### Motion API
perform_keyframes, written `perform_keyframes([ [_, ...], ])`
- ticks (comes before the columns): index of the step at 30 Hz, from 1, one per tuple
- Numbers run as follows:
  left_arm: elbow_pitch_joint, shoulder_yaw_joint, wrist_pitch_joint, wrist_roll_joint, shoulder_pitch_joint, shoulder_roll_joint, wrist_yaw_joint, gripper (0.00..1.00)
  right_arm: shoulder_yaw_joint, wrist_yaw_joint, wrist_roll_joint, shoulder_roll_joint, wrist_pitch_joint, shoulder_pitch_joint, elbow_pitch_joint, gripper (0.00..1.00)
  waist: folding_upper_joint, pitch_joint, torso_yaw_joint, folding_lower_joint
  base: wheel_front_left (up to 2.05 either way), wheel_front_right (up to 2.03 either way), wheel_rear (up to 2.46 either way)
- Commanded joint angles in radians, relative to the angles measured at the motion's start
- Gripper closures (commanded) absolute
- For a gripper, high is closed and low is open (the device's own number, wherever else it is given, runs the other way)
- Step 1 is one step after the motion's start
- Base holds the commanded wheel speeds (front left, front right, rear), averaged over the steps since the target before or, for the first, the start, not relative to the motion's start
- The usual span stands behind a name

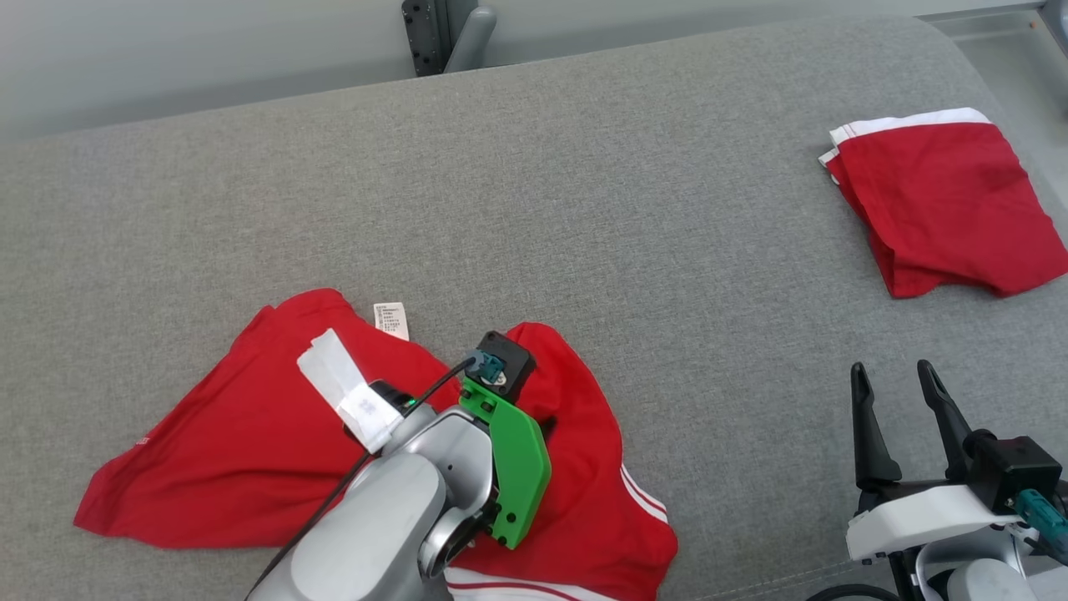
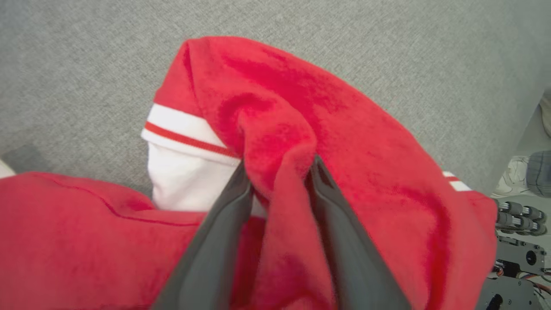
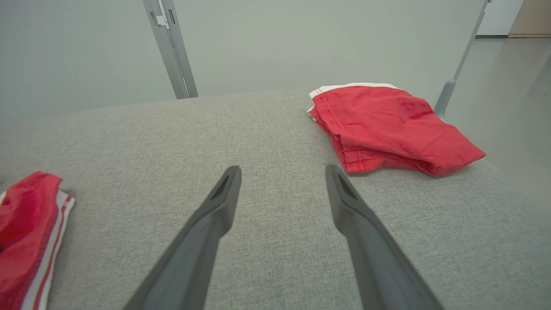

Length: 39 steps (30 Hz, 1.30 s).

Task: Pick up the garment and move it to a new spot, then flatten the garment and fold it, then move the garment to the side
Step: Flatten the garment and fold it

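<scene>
**Op:** Which step now?
**Eng:** First pickup. Garment (image 1: 250,434) lies crumpled near-left on the cushion (image 1: 584,209). Left gripper (image 2: 279,165) straddles a fold; can't tell if it's pinched. Right gripper (image 1: 897,380) spread, empty. Confirm your grip, then lift.

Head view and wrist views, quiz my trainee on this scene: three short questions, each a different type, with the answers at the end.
1. True or false: the right gripper is open and holds nothing.
2. The left gripper has its fingers either side of: A) a fold of the garment, B) a blue towel, C) a cup.
3. Fill in: in the head view, the folded garment lies at the cushion's far ____.
Key: 1 true; 2 A; 3 right.
</scene>
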<state>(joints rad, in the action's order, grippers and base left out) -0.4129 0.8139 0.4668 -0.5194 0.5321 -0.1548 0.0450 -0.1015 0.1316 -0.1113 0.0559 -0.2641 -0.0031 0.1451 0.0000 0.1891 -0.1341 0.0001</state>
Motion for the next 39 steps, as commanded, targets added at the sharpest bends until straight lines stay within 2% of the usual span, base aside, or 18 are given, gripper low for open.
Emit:
perform_keyframes([
  [1,-0.005,0.003,-0.003,-0.016,-0.008,0.003,0.015,1.00,0.002,-0.002,0.005,0.001,0.000,-0.001,0.002,0.00,0.0000,0.004,0.006,-0.0001,0.00,0.00,0.00],
  [5,0.004,-0.032,-0.091,-0.030,0.024,0.029,0.021,1.00,0.005,-0.002,0.006,0.001,0.000,-0.014,-0.001,0.00,0.0000,0.012,0.010,-0.0001,0.00,0.00,0.00],
  [9,0.026,-0.083,-0.212,-0.038,0.077,0.057,0.003,1.00,0.008,-0.002,0.002,0.001,0.000,-0.021,-0.004,0.00,0.0000,0.022,0.009,-0.0001,0.00,0.00,0.00],
  [12,0.035,-0.104,-0.265,-0.025,0.118,0.062,-0.006,1.00,0.009,-0.002,-0.001,0.002,0.000,-0.026,-0.003,0.00,0.0000,0.028,0.006,-0.0001,0.00,0.00,0.00],
  [16,-0.005,-0.145,-0.348,-0.005,0.194,0.067,-0.024,1.00,0.020,-0.002,-0.006,0.001,0.000,-0.041,0.007,0.00,0.0000,0.045,-0.015,-0.0001,0.00,0.00,0.00],
  [22,-0.198,-0.184,-0.494,0.055,0.343,0.049,-0.046,1.00,0.038,-0.002,-0.016,-0.002,0.000,-0.075,0.015,0.00,0.0000,0.090,-0.085,-0.0001,0.00,0.00,0.00],
  [28,-0.385,-0.180,-0.624,0.117,0.440,0.015,-0.057,1.00,0.032,-0.002,-0.023,-0.004,0.000,-0.088,0.028,0.00,0.0000,0.123,-0.136,-0.0001,0.00,0.00,0.00],
  [29,-0.422,-0.184,-0.637,0.116,0.445,0.011,-0.059,0.88,0.031,-0.002,-0.026,-0.004,0.000,-0.088,0.030,0.00,0.0000,0.125,-0.142,-0.0001,0.00,0.00,0.00],
  [30,-0.455,-0.186,-0.642,0.110,0.448,0.011,-0.058,0.56,0.028,-0.002,-0.028,-0.004,0.000,-0.087,0.032,0.00,0.0000,0.126,-0.147,-0.0001,0.00,0.00,0.00],
  [31,-0.489,-0.189,-0.640,0.102,0.449,0.015,-0.053,0.56,0.027,-0.002,-0.030,-0.005,0.000,-0.085,0.034,0.00,0.0000,0.126,-0.149,-0.0001,0.00,0.00,0.00],
  [32,-0.513,-0.191,-0.641,0.096,0.452,0.020,-0.047,0.00,0.024,-0.002,-0.033,-0.005,0.000,-0.081,0.035,0.00,0.0000,0.125,-0.150,-0.0001,0.00,0.00,0.00],
  [39,-0.569,-0.188,-0.672,0.070,0.412,0.036,-0.022,0.00,0.001,-0.002,-0.037,-0.005,0.000,-0.051,0.037,0.00,0.0000,0.095,-0.124,-0.0001,0.00,0.00,0.00],
])
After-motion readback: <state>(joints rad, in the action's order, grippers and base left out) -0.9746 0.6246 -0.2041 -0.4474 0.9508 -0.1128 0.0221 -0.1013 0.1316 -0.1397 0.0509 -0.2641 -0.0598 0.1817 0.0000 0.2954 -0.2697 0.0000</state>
